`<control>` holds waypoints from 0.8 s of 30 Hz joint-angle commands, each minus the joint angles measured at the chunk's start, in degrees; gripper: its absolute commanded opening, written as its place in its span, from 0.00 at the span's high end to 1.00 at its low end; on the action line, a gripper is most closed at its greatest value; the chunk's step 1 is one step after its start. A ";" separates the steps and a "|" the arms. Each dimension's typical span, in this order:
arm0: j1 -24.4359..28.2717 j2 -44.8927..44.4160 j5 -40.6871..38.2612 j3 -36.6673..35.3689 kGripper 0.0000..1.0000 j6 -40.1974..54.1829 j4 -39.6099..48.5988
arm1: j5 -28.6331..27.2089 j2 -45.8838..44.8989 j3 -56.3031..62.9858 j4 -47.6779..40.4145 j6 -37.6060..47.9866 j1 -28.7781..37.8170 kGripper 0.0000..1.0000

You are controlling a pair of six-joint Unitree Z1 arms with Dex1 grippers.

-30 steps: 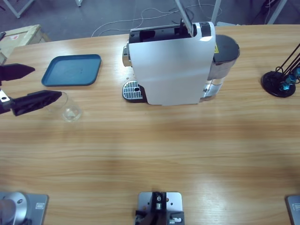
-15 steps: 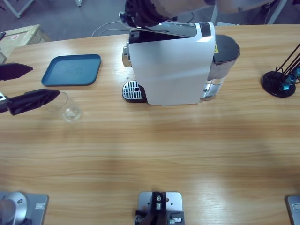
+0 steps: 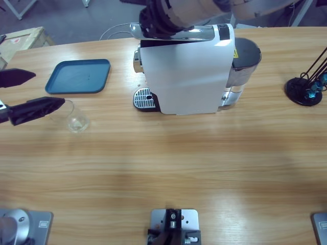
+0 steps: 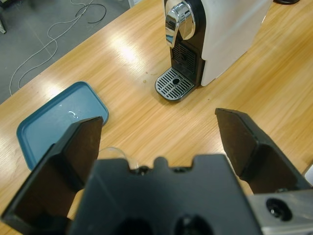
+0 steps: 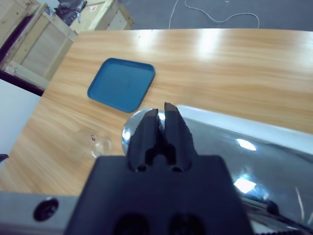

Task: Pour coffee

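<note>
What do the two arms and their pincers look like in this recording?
The left pincer has two flat, wedge-shaped matte black fingers tapering to blunt tips, on a blocky black body with a silver-grey plate and dark screw beside it. The right pincer has smooth black wedge-shaped fingers on the same black body; its arm is silver-grey with a black joint.
</note>
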 commanded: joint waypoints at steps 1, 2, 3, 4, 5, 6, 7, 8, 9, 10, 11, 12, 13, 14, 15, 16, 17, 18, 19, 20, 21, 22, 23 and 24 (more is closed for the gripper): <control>-0.36 0.13 0.41 0.89 0.01 -0.66 0.47 | 1.66 13.14 3.98 6.16 0.41 1.73 1.00; -0.36 0.13 0.40 0.89 0.01 -0.66 0.47 | 1.66 13.12 4.06 6.15 0.43 1.73 1.00; -0.36 0.17 0.34 0.89 0.01 -0.66 0.47 | 1.64 13.00 4.08 6.18 0.43 1.73 1.00; -0.36 0.25 0.40 0.89 0.01 -0.66 0.47 | 1.50 12.70 4.01 6.18 0.36 1.73 1.00; -0.36 0.36 0.41 0.89 0.01 -0.75 0.47 | 1.29 11.88 3.87 6.18 -0.47 1.73 1.00; -0.36 0.45 0.47 0.89 0.01 -0.84 0.47 | 1.09 10.52 3.77 6.15 -2.21 1.73 1.00; -0.36 0.48 0.69 0.90 0.01 -1.02 0.47 | 0.99 8.54 3.80 5.86 -4.94 1.73 1.00; -0.36 0.50 1.42 1.08 0.01 -1.49 0.56 | 0.60 5.99 4.12 5.21 -7.68 1.73 1.00; -0.34 0.48 2.51 1.45 0.01 -2.54 0.68 | -0.07 2.96 4.20 5.07 -10.40 1.77 0.92; -0.24 0.52 3.75 1.84 0.01 -3.51 1.01 | -0.52 -0.27 3.99 5.58 -13.14 2.05 0.26; -0.13 0.57 5.65 2.01 0.01 -4.36 2.00 | -1.23 -3.77 3.70 6.50 -15.10 2.75 0.01; 0.11 0.68 8.13 2.10 0.01 -5.45 3.19 | -1.96 -7.46 3.33 7.99 -16.52 3.49 0.00; 0.47 0.80 10.54 2.12 0.01 -6.57 4.32 | -2.40 -11.10 2.71 10.38 -17.47 4.14 0.00; 0.66 1.18 12.54 2.12 0.01 -7.64 5.09 | -3.41 -15.16 2.18 13.74 -18.33 5.16 0.00; 1.01 2.12 13.77 2.24 0.01 -9.49 5.62 | -4.37 -17.94 2.06 16.48 -18.79 5.95 0.00; 1.20 3.12 14.32 2.50 0.01 -11.44 5.65 | -5.32 -20.33 2.31 19.40 -18.82 6.69 0.00; 1.22 4.17 14.99 2.80 0.01 -13.51 5.65 | -6.83 -22.28 3.06 22.21 -18.82 7.57 0.00; 1.22 5.23 15.78 3.15 0.01 -15.89 5.71 | -8.17 -23.97 4.59 24.36 -18.75 8.46 0.00; 1.38 6.23 16.06 3.63 0.01 -18.28 5.88 | -8.73 -25.46 6.72 25.82 -18.29 9.22 0.00; 1.54 7.18 16.06 4.19 0.01 -20.42 5.92 | -9.17 -27.01 9.14 26.55 -17.61 9.85 0.00; 1.56 8.09 15.99 4.84 0.01 -22.32 5.99 | -9.93 -28.59 11.61 27.01 -17.01 10.59 0.00; 1.56 8.95 15.97 5.54 0.01 -24.29 6.01 | -10.63 -30.08 13.66 27.36 -16.34 11.24 0.00; 1.57 10.20 15.97 6.41 0.01 -26.59 5.99 | -11.19 -31.68 15.67 27.96 -15.04 11.59 0.00; 1.57 11.10 16.04 7.06 0.01 -28.45 5.95 | -11.63 -32.88 16.91 28.47 -14.09 11.66 0.00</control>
